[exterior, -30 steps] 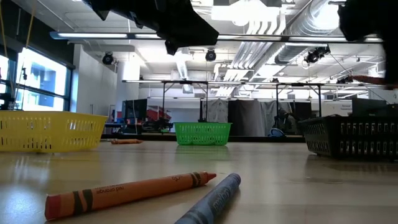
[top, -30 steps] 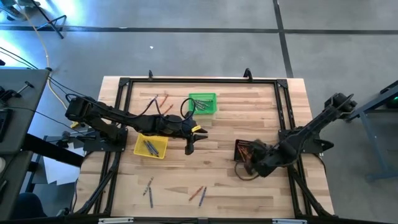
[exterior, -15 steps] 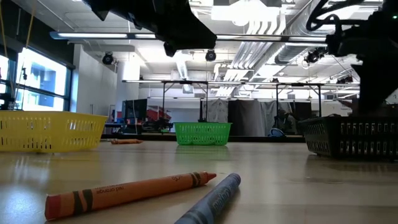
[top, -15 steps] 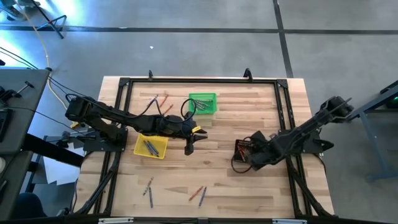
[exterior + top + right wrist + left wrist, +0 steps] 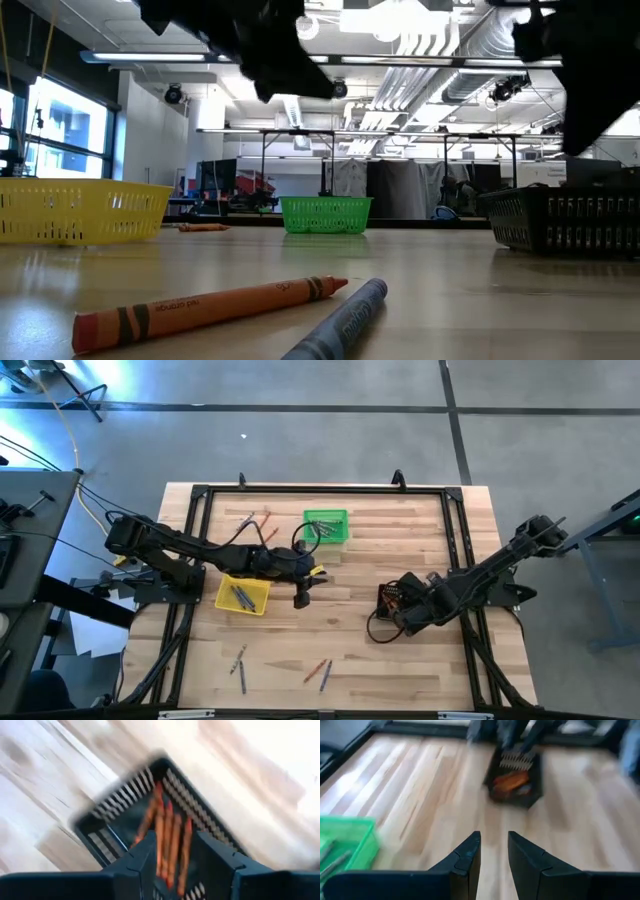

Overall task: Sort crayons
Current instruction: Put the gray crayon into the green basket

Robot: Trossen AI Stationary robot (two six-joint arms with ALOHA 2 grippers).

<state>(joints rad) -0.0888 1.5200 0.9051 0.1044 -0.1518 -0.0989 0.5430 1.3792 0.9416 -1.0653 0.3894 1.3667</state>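
Our right gripper [image 5: 172,852] hung parted and empty over the black basket [image 5: 112,827] of orange crayons [image 5: 167,845]; left gripper [image 5: 493,851] narrowly parted. Next, we judged, another loose crayon [image 5: 313,669].

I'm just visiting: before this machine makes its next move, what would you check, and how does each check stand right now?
1. Right tool open over the black basket: ok, jaws apart.
2. Orange crayons lying inside that basket: ok.
3. Right tool empty: ok, nothing between its fingers.
4. Left tool empty: ok, its fingers stand apart over bare table.
5. Loose crayons left to sort: not ok, an orange crayon and a blue-grey crayon lie on the table.
6. Every crayon in its right basket: not ok.
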